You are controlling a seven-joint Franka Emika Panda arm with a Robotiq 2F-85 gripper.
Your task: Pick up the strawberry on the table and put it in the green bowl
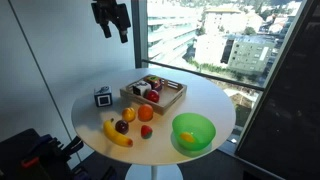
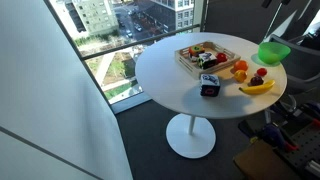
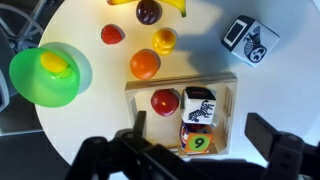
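Red strawberry (image 3: 113, 34) looks roundish, tip direction unclear; the gripper (image 1: 113, 32) hangs with jaws spread wide, empty.

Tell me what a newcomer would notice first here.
The green bowl near the edge of the white table stands out most, with something yellow inside. Next come the wooden tray holding blocks and a red fruit, and the loose fruit beside it: banana, orange, strawberry. The open gripper hangs high above the table.
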